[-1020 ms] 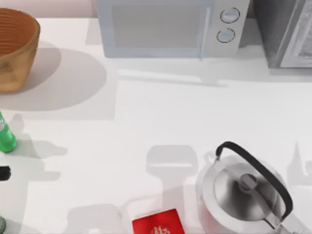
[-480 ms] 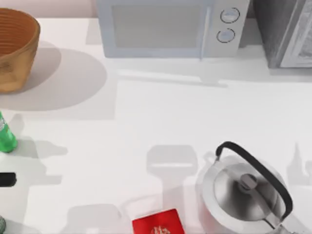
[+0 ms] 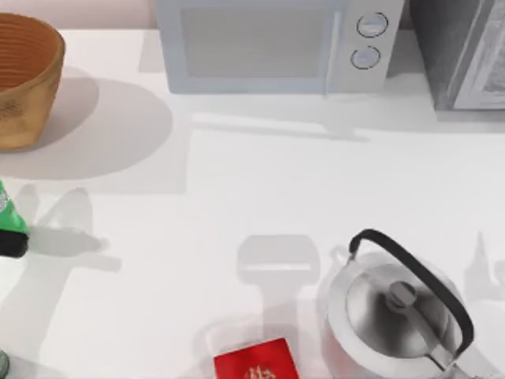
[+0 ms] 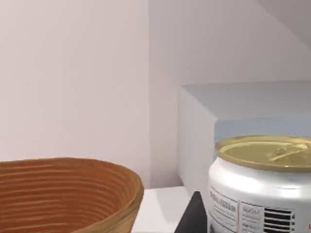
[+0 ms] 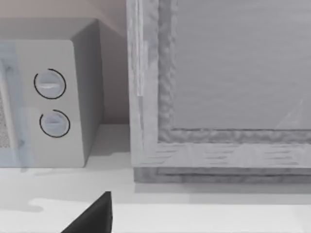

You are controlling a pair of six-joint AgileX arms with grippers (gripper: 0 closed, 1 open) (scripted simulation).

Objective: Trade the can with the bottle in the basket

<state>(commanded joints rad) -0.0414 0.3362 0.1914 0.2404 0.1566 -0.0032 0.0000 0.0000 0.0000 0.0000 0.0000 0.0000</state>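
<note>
Left tool [image 3: 11, 243] shifted against bottle [image 3: 8, 212], table-edge.

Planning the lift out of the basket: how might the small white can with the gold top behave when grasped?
The small white can with the gold top looks rigid, probably metal, so unlikely to crush. Its glossy wall may be slippery. Being cylindrical, it would likely roll if tipped over.

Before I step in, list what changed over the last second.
The left gripper at the table's left edge moved toward the back, up against the foot of the bottle. The bottle, basket, kettle, red box and microwave stayed put.
</note>
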